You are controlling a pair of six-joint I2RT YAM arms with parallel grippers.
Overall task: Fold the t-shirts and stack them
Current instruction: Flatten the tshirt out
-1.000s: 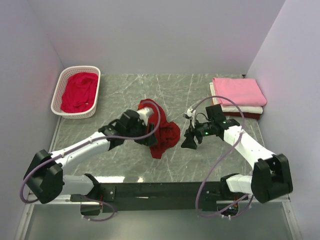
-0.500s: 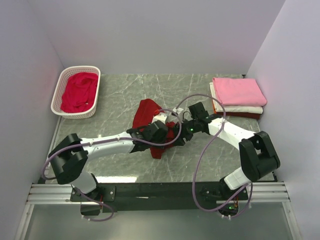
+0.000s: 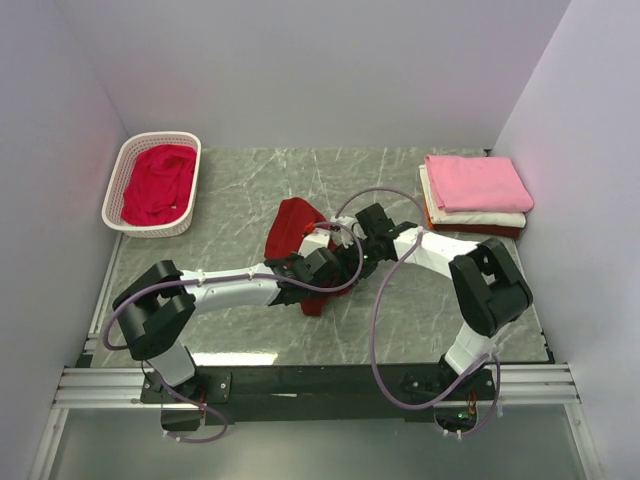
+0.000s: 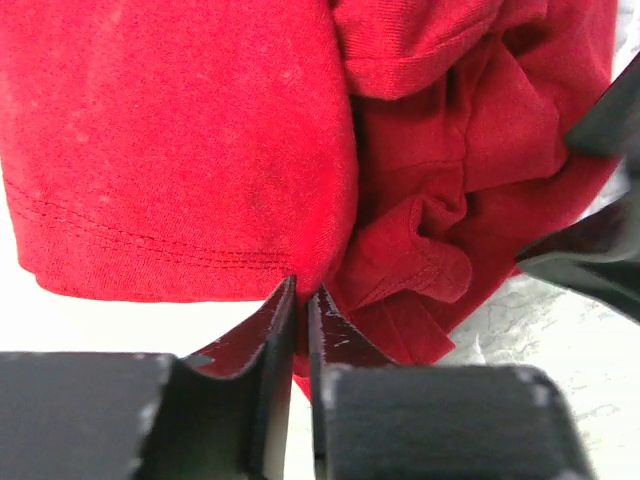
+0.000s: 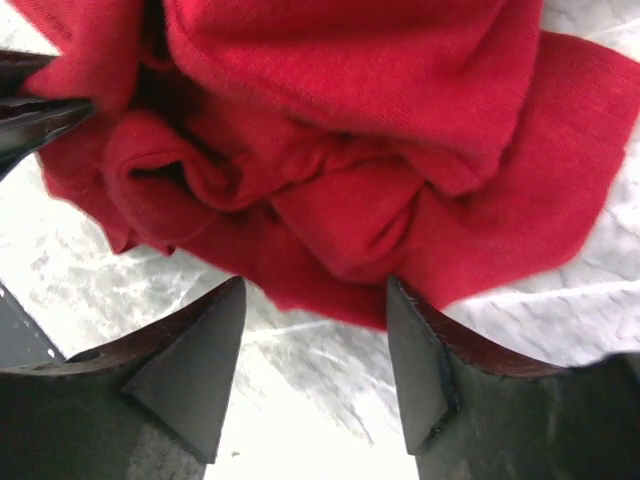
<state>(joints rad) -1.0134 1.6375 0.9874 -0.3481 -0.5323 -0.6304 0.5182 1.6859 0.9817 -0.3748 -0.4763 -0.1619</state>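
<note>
From above, the dark red shirt lies crumpled in a heap near the middle of the marble worktop. Both arms reach in to its near right side. The left pincer is at the heap's near edge and the right pincer is just beside it on the right. At this height their black bodies hide how the jaws stand.

The left wrist view settles that for its own side. The left pincer is closed to a thin slit, and a fold at the shirt's stitched hem runs down into the slit between the tips. A black finger of the right pincer pokes in at the right edge, close to the bunched cloth.

The right wrist view shows the right pincer standing wide. Its two dark fingers are well apart, and the lower edge of the rumpled shirt reaches just between the tips, touching neither side. A dark tip of the left pincer shows at the upper left, against the cloth.

Only the top view takes in the rest. A white lattice basket in the far left corner holds a crimson shirt. At the far right is a folded stack, with a pink shirt on top of a white shirt.
</note>
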